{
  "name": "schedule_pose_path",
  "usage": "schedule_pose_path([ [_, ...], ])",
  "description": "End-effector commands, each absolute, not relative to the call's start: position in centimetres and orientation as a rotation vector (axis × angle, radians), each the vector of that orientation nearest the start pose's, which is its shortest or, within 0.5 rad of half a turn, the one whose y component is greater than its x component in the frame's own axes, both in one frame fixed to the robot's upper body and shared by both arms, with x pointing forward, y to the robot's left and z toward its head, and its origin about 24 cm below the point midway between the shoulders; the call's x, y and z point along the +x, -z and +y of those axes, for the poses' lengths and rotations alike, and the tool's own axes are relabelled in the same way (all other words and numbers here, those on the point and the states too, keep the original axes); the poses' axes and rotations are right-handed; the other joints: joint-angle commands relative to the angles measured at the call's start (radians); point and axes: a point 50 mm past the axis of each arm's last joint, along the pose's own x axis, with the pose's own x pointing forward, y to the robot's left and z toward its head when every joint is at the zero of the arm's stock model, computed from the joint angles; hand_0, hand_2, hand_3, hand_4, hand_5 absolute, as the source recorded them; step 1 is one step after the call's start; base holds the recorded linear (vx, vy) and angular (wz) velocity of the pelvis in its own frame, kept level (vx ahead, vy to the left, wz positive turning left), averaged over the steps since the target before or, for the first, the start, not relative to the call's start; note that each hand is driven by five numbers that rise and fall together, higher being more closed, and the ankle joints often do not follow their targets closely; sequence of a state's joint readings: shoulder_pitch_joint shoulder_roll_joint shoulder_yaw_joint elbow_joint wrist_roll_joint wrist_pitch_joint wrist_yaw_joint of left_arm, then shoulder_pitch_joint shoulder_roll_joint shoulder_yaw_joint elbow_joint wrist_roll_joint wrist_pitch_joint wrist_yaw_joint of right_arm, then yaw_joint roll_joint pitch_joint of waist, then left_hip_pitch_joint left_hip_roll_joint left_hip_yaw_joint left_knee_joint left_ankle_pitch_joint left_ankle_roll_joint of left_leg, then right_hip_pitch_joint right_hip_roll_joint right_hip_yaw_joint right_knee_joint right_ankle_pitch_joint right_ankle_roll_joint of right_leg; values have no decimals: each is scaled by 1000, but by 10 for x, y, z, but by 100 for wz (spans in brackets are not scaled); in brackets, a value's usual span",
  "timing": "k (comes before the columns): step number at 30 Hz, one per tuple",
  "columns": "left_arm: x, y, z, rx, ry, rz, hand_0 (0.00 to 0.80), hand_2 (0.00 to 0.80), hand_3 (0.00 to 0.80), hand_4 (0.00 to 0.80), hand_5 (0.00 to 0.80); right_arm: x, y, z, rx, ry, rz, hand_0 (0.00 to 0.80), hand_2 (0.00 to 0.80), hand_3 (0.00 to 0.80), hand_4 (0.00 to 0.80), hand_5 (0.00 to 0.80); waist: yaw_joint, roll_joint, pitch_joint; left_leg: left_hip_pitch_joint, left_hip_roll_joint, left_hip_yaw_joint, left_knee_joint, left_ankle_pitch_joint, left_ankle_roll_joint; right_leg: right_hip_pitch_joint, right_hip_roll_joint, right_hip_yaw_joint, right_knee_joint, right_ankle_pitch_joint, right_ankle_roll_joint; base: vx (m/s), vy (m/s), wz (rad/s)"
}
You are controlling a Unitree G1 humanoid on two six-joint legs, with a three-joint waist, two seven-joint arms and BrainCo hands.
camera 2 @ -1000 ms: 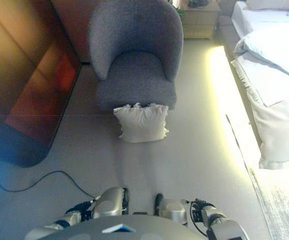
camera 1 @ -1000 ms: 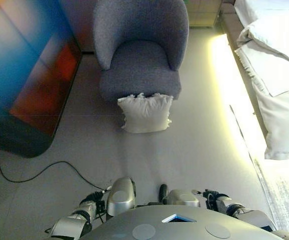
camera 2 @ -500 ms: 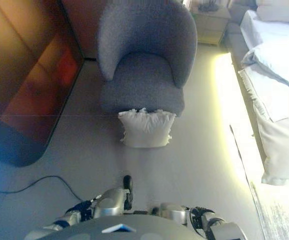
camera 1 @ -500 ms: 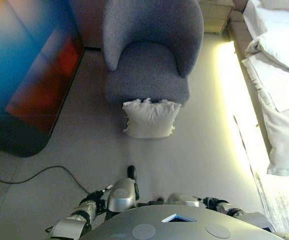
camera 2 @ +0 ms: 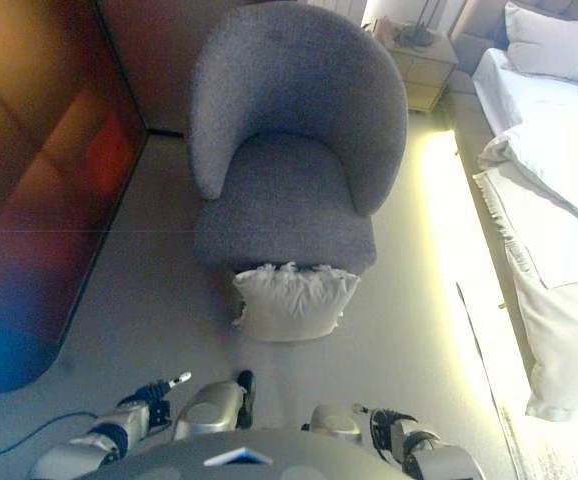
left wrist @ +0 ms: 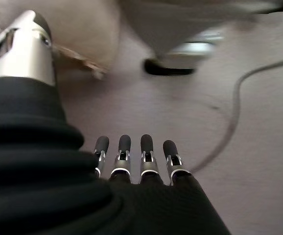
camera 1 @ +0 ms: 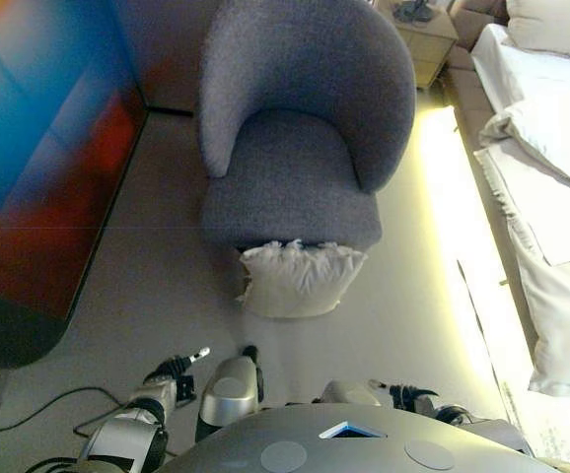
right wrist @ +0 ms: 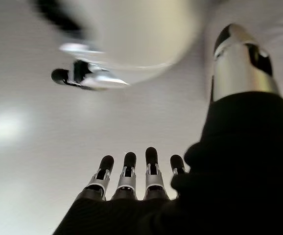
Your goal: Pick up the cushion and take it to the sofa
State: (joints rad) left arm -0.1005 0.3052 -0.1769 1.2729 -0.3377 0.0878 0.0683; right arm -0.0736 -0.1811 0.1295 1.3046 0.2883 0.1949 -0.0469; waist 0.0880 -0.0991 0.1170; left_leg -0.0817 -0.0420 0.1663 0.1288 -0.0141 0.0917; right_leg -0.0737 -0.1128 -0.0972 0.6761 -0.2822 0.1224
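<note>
A white frilled cushion [camera 1: 300, 282] stands on the floor, leaning against the front of the grey armchair [camera 1: 295, 168]. Both hands hang low near my body, well short of the cushion. My left hand [camera 1: 167, 374] shows at the lower left, and in the left wrist view its fingers [left wrist: 146, 152] are straight over bare floor. My right hand [camera 1: 405, 396] shows at the lower right; its fingers [right wrist: 151, 166] are also straight. Neither hand holds anything.
A bed with white bedding [camera 1: 551, 197] runs along the right, with a lit strip [camera 1: 453, 227] at its base. A nightstand [camera 1: 428, 34] stands behind the armchair. A dark glossy cabinet [camera 1: 38, 177] fills the left side.
The camera has moved forward, so the armchair and cushion show larger and lower in the picture. My left hand has swung out to the left.
</note>
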Motion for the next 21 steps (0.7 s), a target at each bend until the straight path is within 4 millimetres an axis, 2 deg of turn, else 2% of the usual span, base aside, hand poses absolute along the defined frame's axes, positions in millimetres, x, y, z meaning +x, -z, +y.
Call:
schedule_pose_path([
  [1, 111, 155, 246, 98, -266, 1248, 0, 0, 0, 0, 0, 102, 162, -230, 24, 312, 1312, 0, 0, 0, 0, 0, -20, 73, 26, -13, 26, -80, -57, -47, -34, -50, 28, -127, -275, 138, -15, 163, -39, -25],
  [2, 111, 155, 245, 93, -273, 1249, 0, 0, 0, 0, 0, 104, 161, -230, 38, 318, 1297, 0, 0, 0, 0, 0, -23, 82, 32, -5, 38, -75, -62, -39, -36, -76, 27, -148, -300, 154, -29, 201, -62, -14],
  [3, 109, 157, 244, 86, -290, 1249, 0, 0, 0, 0, 0, 104, 161, -229, 52, 322, 1278, 0, 0, 0, 0, 0, -33, 81, 46, 24, 44, -62, -67, -57, -42, -93, 1, -165, -392, 189, -27, 176, -78, -10],
  [4, 106, 157, 243, 87, -297, 1251, 0, 0, 0, 0, 0, 103, 161, -229, 57, 322, 1271, 0, 0, 0, 0, 0, -41, 78, 50, 40, 44, -54, -69, -70, -45, -97, -13, -161, -450, 221, -19, 324, -98, -11],
  [5, 102, 158, 243, 89, -305, 1253, 0, 0, 0, 0, 0, 101, 162, -230, 54, 316, 1268, 0, 0, 0, 0, 0, -53, 72, 50, 62, 40, -48, -70, -93, -48, -98, -40, -143, -529, 286, -2, 325, -86, -9],
  [6, 100, 159, 242, 88, -310, 1255, 0, 0, 0, 0, 0, 100, 162, -231, 47, 311, 1271, 0, 0, 0, 0, 0, -58, 71, 50, 73, 39, -46, -71, -102, -49, -96, -51, -136, -554, 311, 5, 459, -113, -4],
  [7, 94, 160, 243, 85, -321, 1264, 0, 0, 0, 0, 0, 94, 163, -232, 32, 305, 1284, 0, 0, 0, 0, 0, -74, 65, 44, 105, 42, -46, -71, -135, -48, -104, -89, -103, -613, 370, 23, 368, -91, 3],
  [9, 88, 161, 245, 83, -334, 1273, 0, 0, 0, 0, 0, 88, 164, -233, 13, 302, 1299, 0, 0, 0, 0, 0, -85, 66, 40, 140, 51, -50, -76, -159, -47, -96, -105, -81, -624, 386, 30, 439, -133, 16],
  [10, 84, 161, 248, 79, -346, 1278, 0, 0, 0, 0, 0, 84, 165, -234, -21, 296, 1314, 0, 0, 0, 0, 0, -90, 66, 34, 163, 65, -52, -75, -172, -50, -84, -103, -76, -601, 361, 29, 447, -179, 35],
  [12, 78, 162, 250, 60, -384, 1286, 0, 0, 0, 0, 0, 81, 165, -235, -85, 266, 1341, 0, 0, 0, 0, 0, -85, 62, 21, 191, 83, -43, -79, -176, -64, -60, -105, -114, -609, 342, 32, 407, -224, 34],
  [13, 76, 162, 249, 34, -422, 1286, 0, 0, 0, 0, 0, 80, 165, -235, -118, 255, 1356, 0, 0, 0, 0, 0, -83, 57, 12, 206, 94, -48, -77, -176, -73, -45, -97, -117, -614, 331, 28, 382, -239, 28],
  [15, 74, 163, 249, 14, -452, 1285, 0, 0, 0, 0, 0, 78, 166, -236, -132, 236, 1368, 0, 0, 0, 0, 0, -83, 54, 6, 222, 109, -58, -62, -186, -84, -31, -85, -111, -612, 315, 18, 360, -251, 25],
  [16, 71, 163, 249, 35, -433, 1280, 0, 0, 0, 0, 0, 78, 165, -237, -129, 195, 1370, 0, 0, 0, 0, 0, -76, 47, -3, 228, 125, -64, -23, -203, -98, -25, -83, -123, -608, 305, 4, 387, -289, 18],
  [19, 76, 163, 244, 42, -432, 1222, 0, 0, 0, 0, 0, 83, 163, -242, -174, 190, 1379, 0, 0, 0, 0, 0, -59, 40, 11, 116, 151, -85, 213, -138, -122, -2, -68, -114, -611, 282, -36, 234, -227, 18],
  [20, 83, 162, 241, 37, -422, 1201, 0, 0, 0, 0, 0, 87, 162, -245, -181, 205, 1371, 0, 0, 0, 0, 0, -49, 42, 25, 53, 159, -82, 257, -121, -126, 11, -67, -127, -615, 273, -47, 38, -91, 14],
  [21, 91, 161, 236, 36, -399, 1181, 0, 0, 0, 0, 0, 93, 160, -248, -184, 227, 1354, 0, 0, 0, 0, 0, -43, 50, 39, 17, 173, -71, 242, -114, -131, 20, -67, -144, -618, 266, -49, 55, 44, 10],
])
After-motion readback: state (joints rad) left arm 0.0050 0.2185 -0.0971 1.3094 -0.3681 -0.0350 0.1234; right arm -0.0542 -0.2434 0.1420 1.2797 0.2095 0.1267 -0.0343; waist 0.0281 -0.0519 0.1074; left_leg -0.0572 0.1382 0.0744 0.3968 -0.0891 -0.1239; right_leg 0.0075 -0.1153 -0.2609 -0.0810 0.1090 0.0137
